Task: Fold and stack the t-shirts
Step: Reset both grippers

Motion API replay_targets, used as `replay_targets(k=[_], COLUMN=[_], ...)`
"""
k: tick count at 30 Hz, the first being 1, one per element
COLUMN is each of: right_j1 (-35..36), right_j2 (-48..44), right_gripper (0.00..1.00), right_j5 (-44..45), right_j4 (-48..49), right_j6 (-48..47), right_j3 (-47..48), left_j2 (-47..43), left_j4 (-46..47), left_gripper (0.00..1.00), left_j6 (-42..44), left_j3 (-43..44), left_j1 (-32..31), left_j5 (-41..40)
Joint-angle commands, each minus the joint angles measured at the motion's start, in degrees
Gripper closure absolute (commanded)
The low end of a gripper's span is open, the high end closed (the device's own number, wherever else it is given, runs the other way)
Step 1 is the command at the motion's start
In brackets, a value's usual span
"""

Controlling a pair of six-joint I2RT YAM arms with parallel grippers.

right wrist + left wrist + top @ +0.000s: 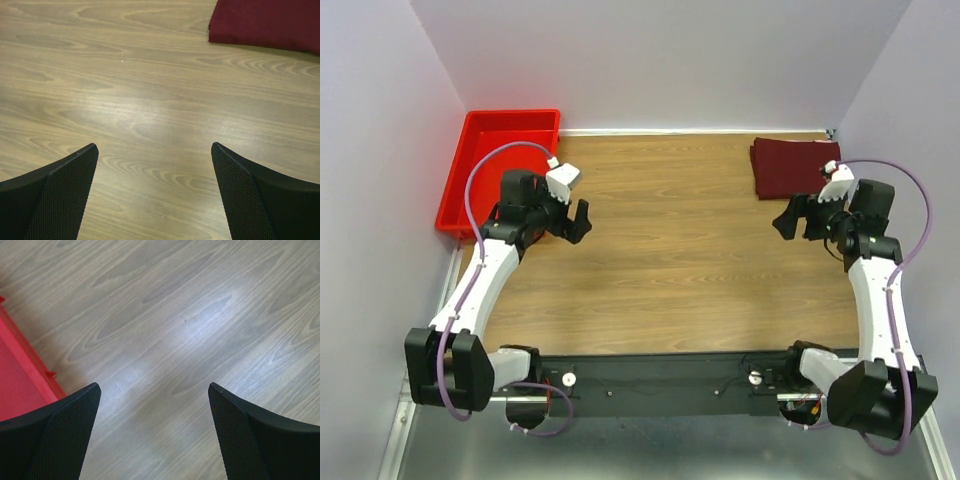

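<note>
Your right tool (788, 218) hangs released, spread wide and holding nothing, over bare wood. The folded maroon shirt (795, 167) lies flat in the far right corner of the surface (670, 250), just beyond that tool and not touching it. Your left tool (577, 221) is released too, beside the red bin (505, 160) at the far left, well apart from the shirt.
</note>
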Motion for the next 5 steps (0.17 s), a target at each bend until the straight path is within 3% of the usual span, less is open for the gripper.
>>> replay_targets(k=[1,5], right_j1=[0.2,0.2], right_j2=[-3.0,-4.0], right_gripper=[0.0,0.0], right_j5=[-1.9,-2.5], right_j4=[-3.7,-5.1], right_j6=[-3.4,-3.4], right_j3=[-2.9,-2.8], left_j2=[-3.0,-3.5], left_j4=[-0.2,-0.1], left_gripper=[0.04,0.04], left_j6=[-0.2,-1.5], left_j3=[-1.6,-0.8], left_j1=[1.0,3.0], left_j5=[-2.6,-3.0])
